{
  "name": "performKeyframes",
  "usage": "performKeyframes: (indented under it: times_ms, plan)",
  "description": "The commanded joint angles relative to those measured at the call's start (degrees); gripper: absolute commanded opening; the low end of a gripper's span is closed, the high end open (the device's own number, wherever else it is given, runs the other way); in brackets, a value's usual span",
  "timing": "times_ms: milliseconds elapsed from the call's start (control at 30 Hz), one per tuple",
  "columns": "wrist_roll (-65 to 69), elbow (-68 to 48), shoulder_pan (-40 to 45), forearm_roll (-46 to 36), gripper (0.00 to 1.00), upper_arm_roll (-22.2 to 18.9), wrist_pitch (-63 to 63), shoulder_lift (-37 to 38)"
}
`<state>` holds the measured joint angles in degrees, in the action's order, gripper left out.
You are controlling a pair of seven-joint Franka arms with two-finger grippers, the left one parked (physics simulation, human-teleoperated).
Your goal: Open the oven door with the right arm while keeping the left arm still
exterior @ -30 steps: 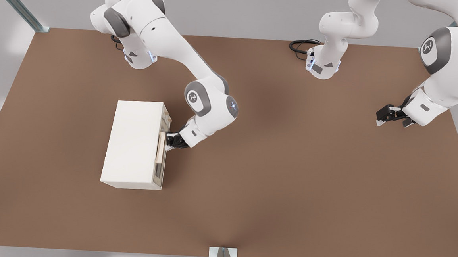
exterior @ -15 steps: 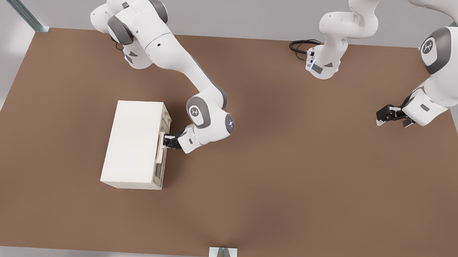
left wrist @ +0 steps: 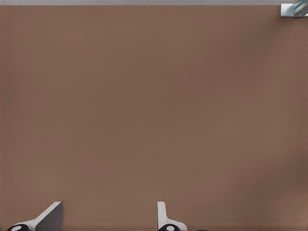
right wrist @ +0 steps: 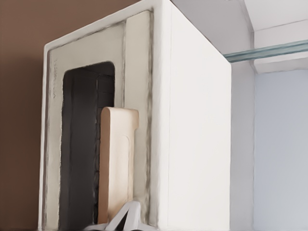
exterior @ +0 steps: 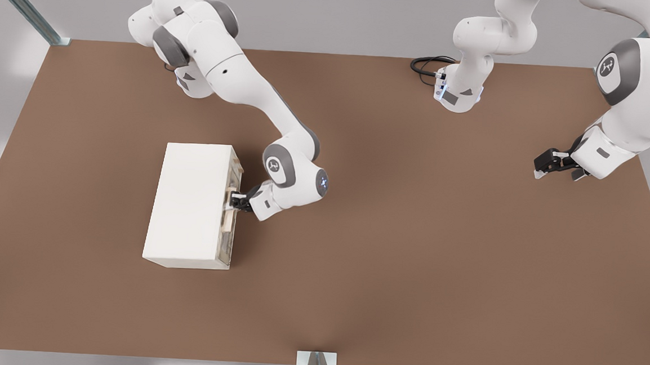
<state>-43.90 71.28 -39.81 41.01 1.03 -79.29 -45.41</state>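
Observation:
The oven (exterior: 191,202) is a cream-white box on the brown table at the front view's left, also seen in the right wrist view (right wrist: 197,144). Its oven door (exterior: 230,239) faces the front view's right and lies flush with the oven front; its dark window (right wrist: 86,144) shows in the wrist view. A pale beige bar handle (right wrist: 115,159) runs along the door (exterior: 224,220). My gripper (exterior: 233,202) sits at the handle's upper end, the fingers shut together beside the bar (right wrist: 118,224), one white fingertip (right wrist: 129,214) showing beside it.
The brown table (exterior: 411,255) stretches wide to the front view's right of the oven. The parked arm's gripper (exterior: 552,162) hangs at the far right. A black cable (exterior: 425,64) lies by the rear arm base. A metal bracket (exterior: 316,360) stands at the front edge.
My arm's elbow and wrist have sunk lower and drawn closer to the oven. The gripper slid in onto the handle bar. The door has not visibly swung.

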Motion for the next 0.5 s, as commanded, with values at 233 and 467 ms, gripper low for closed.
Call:
performKeyframes:
  times_ms: [233, 467]
  plan:
    - [-4.54, -14.67, -0.28, -22.90, 1.00, 0.20, -0.07, 1.11]
    - [38.45, 2.28, 36.37, -35.21, 1.00, 10.75, -5.87, 31.86]
